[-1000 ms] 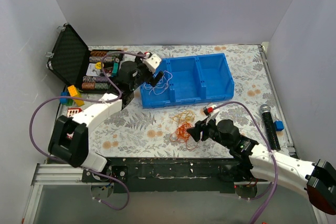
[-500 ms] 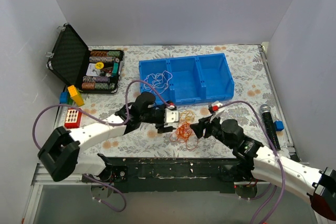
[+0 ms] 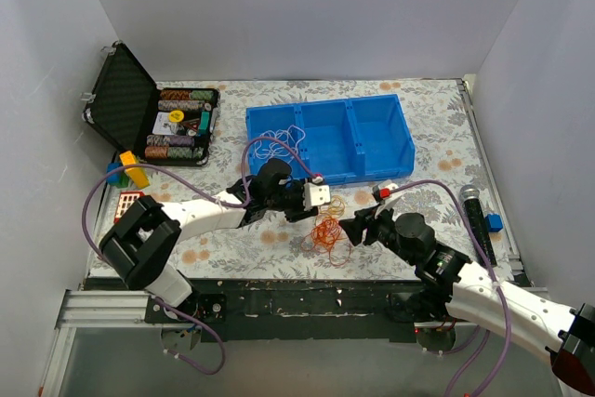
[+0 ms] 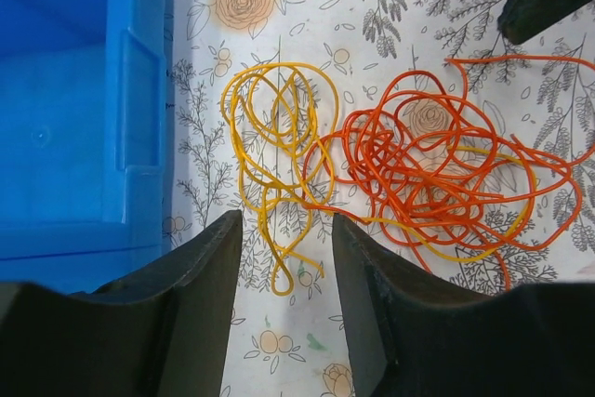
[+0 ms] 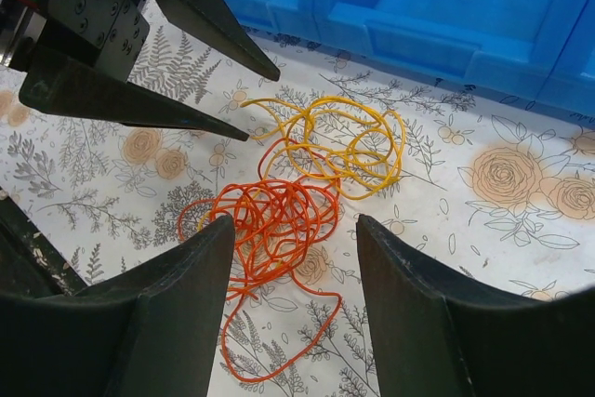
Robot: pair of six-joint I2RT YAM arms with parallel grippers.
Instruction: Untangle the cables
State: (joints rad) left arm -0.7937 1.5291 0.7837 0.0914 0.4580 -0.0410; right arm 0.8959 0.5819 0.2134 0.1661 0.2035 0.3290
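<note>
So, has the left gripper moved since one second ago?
Yes. The left gripper went from the blue bin toward the near edge of the table, now open at the cables.

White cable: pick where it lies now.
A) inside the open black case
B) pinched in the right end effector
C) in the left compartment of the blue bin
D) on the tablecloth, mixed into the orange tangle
C: the top view shows the white cable curled in the left compartment of the blue bin, apart from the orange tangle, which lies outside the bin.
</note>
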